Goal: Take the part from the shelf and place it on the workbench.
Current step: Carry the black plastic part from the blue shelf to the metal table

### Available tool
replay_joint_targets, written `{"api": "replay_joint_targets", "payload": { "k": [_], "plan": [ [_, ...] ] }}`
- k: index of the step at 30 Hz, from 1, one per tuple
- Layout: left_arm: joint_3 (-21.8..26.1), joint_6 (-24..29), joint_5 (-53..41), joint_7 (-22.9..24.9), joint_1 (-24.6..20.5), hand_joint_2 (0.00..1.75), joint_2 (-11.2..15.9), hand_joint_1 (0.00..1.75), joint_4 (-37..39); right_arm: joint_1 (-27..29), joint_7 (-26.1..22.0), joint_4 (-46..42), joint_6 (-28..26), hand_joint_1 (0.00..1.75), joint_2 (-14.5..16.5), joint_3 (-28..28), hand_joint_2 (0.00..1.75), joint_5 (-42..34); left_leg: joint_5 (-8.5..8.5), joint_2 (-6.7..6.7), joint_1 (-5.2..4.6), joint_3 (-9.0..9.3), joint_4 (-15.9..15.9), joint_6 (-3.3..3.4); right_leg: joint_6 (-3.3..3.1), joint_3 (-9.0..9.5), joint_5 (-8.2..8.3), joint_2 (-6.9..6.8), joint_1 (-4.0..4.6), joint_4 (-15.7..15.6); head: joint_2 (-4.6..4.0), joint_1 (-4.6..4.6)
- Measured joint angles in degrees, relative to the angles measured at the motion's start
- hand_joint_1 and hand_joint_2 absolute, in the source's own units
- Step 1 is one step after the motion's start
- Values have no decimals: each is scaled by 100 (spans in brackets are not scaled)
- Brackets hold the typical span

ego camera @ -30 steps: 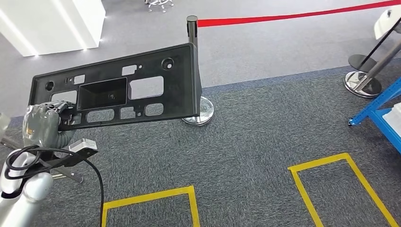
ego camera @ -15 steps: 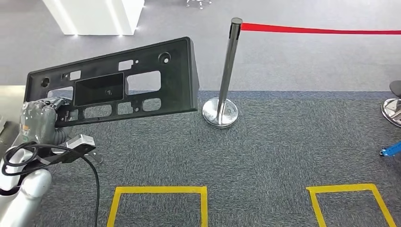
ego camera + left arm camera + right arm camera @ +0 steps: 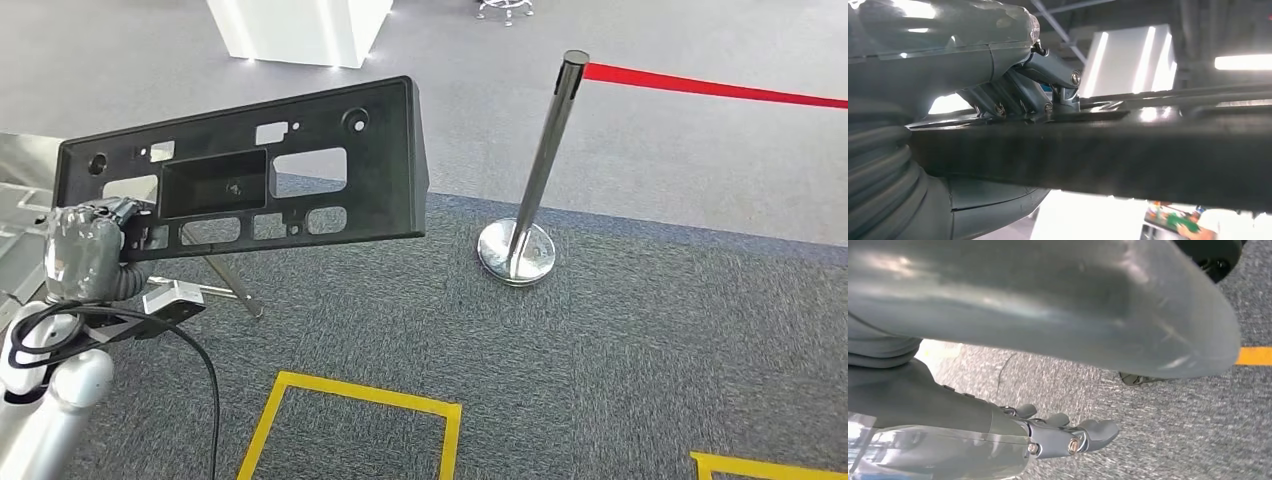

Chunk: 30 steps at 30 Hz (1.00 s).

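The part (image 3: 300, 170) is a long black plastic panel with several cut-outs and a rectangular recess, held up above the carpet in the head view. My left hand (image 3: 85, 250) grips its left end, with the panel reaching out to the right. In the left wrist view the panel's dark edge (image 3: 1148, 160) runs across the picture and my left hand's fingers (image 3: 1048, 70) close over it. My right hand (image 3: 1048, 435) hangs above the grey carpet with nothing in it, its fingers apart.
A chrome stanchion post (image 3: 540, 170) on a round base carries a red belt (image 3: 720, 88) off to the right. Yellow tape squares (image 3: 350, 400) mark the carpet. A metal surface (image 3: 20, 200) with a slanted leg (image 3: 230, 285) is at the left edge, and a white pillar (image 3: 300, 30) stands farther back.
The camera has turned left: the post and tape squares slid right, the blue shelf left the picture, and the metal surface came in at the left. My left hand still holds the part.
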Motion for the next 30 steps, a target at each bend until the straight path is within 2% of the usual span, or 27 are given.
{"api": "replay_joint_targets", "payload": {
  "k": [1, 2, 3, 4, 5, 7, 8, 10, 11, 13, 14, 15, 16, 17, 18, 19, 20, 21, 22, 23, 24, 25, 26, 28, 29, 30],
  "plan": [
    [-25, -1, -3, 1, -15, 175, -22, 175, 20, 2, 9, 0, 0, 0, 4, -1, 0, 0, -83, 40, 6, -131, 274, -11, -8, 4, -10, -79, 10, 1, 0, 0],
    [-47, -2, -4, 1, -19, 175, -40, 175, 39, 2, 17, 0, 0, 0, 7, -1, 0, 0, -70, 56, 8, -178, 369, -16, -12, 11, -21, -156, 16, 1, 0, 0],
    [-64, -2, -5, 1, -21, 175, -55, 175, 57, 2, 22, 0, 0, 0, 9, -1, 0, 0, 44, 71, 9, -115, 254, -14, -11, 22, -34, -230, 21, 2, 0, 0],
    [-74, -3, -7, 1, -27, 175, -64, 175, 73, 1, 25, 0, 0, 0, 14, -1, 0, 0, 232, 110, 6, 54, -66, -3, -7, 39, -49, -300, 24, 2, 0, -1],
    [-79, -3, -7, 1, -43, 175, -73, 175, 85, 0, 29, 0, 0, 0, 18, -1, 0, 0, 410, 216, -3, 265, -476, 17, 2, 60, -66, -365, 31, 2, 0, -1],
    [-87, 1, -7, 1, -107, 175, -92, 175, 96, 1, 45, 0, 1, 0, 28, -1, 0, 3, 589, 436, -68, 586, -1096, 91, 43, 90, -103, -486, 65, 7, 0, 0],
    [-91, 4, -5, 1, -135, 175, -100, 175, 98, 1, 55, 0, 2, 0, 32, -1, 0, 5, 587, 489, -100, 636, -1210, 129, 67, 102, -117, -545, 79, 7, 0, 1],
    [-97, 8, 2, 7, -156, 175, -109, 175, 99, -10, 65, 0, 5, 0, 44, -1, 0, 15, 593, 376, -116, 647, -1252, 204, 120, 125, -146, -672, 87, -2, 0, 1],
    [-97, 7, 12, 12, -155, 175, -110, 175, 101, -17, 63, 0, 7, 0, 50, -1, 0, 19, 609, 306, -105, 661, -1284, 234, 151, 133, -180, -644, 75, 28, 0, 1],
    [-100, -8, 34, 25, -187, 175, -113, 175, 111, -25, 49, 0, 11, 0, 58, -1, 0, 24, 645, 179, -71, 691, -1347, 298, 193, -9, -386, -378, 54, 364, 0, 2],
    [-106, -19, 44, 33, -208, 175, -119, 175, 120, -22, 39, 1, 12, 0, 58, -1, 0, 30, 650, 123, -67, 691, -1356, 316, 201, -176, -547, -192, 39, 700, 0, 1],
    [-113, -28, 53, 45, -228, 175, -126, 175, 133, -17, 31, 1, 15, 0, 60, -1, 0, 42, 650, 57, -66, 687, -1356, 331, 203, -390, -709, -79, 36, 1086, 0, 2],
    [-119, -33, 67, 58, -232, 175, -132, 175, 147, -13, 24, 2, 20, 0, 61, 0, 0, 57, 649, -19, -67, 685, -1352, 338, 205, -580, -807, -30, 34, 1407, 0, 1],
    [-123, -32, 80, 73, -219, 175, -135, 175, 158, -10, 16, 2, 25, 0, 61, 1, 0, 79, 645, -98, -67, 687, -1346, 339, 207, -694, -799, -13, 32, 1562, 0, 1],
    [-121, -24, 95, 87, -197, 175, -131, 175, 166, -8, 7, 2, 30, 0, 59, 2, 0, 99, 640, -181, -64, 690, -1335, 333, 209, -712, -687, -3, 26, 1520, 0, 2],
    [-111, -11, 107, 97, -163, 175, -123, 175, 168, -7, -4, 2, 32, 0, 55, 2, 0, 119, 630, -265, -58, 693, -1315, 319, 210, -618, -474, 40, 12, 1256, 0, 1],
    [-96, 2, 115, 105, -127, 175, -111, 175, 166, -3, -12, 2, 32, 0, 47, 3, 0, 134, 613, -343, -48, 688, -1286, 294, 213, -473, -249, 163, -15, 883, 0, 2],
    [-79, 14, 121, 112, -100, 175, -96, 175, 163, 3, -17, 2, 31, 0, 41, 4, 0, 144, 590, -419, -48, 669, -1241, 261, 216, -333, -90, 318, -39, 545, 0, 2],
    [-66, 22, 125, 117, -75, 175, -82, 175, 158, 7, -20, 2, 31, 0, 36, 4, 0, 149, 574, -488, -45, 645, -1205, 227, 212, -230, 10, 441, -56, 297, 0, 1],
    [-55, 27, 126, 125, -57, 175, -65, 175, 151, 9, -20, 2, 31, 0, 33, 5, 0, 150, 566, -551, -38, 618, -1182, 195, 201, -188, 27, 517, -58, 190, 0, 1],
    [-46, 29, 125, 130, -39, 175, -45, 175, 145, 3, -19, 2, 30, 0, 33, 6, 0, 150, 571, -618, -30, 598, -1178, 161, 176, -176, 12, 494, -42, 179, 0, 1],
    [-37, 29, 121, 134, -19, 175, -24, 175, 139, -6, -18, 2, 27, 0, 33, 7, 0, 149, 582, -679, -14, 586, -1192, 132, 139, -168, 19, 415, -34, 172, 0, 0],
    [-26, 28, 118, 137, -3, 175, -2, 175, 135, -12, -15, 1, 25, 0, 29, 7, 0, 146, 574, -636, -8, 574, -1176, 106, 101, -150, 25, 345, -29, 150, 0, -1],
    [-17, 18, 110, 138, -13, 175, 35, 175, 133, -12, -5, -1, 21, 0, 21, 6, 0, 137, 414, -322, -22, 445, -892, 60, 32, -107, 37, 194, -28, 99, 0, -1],
    [-18, 10, 111, 144, -25, 175, 42, 175, 134, -8, 3, -1, 22, 0, 17, 5, 0, 132, 255, -116, -26, 305, -577, 43, 9, -91, 33, 121, -17, 84, 0, -1],
    [-20, 1, 114, 155, -39, 175, 48, 175, 137, -4, 10, -1, 22, 0, 16, 5, 0, 127, 80, 0, -24, 119, -189, 28, -7, -83, 25, 43, -3, 80, 0, -1]
  ]
}}
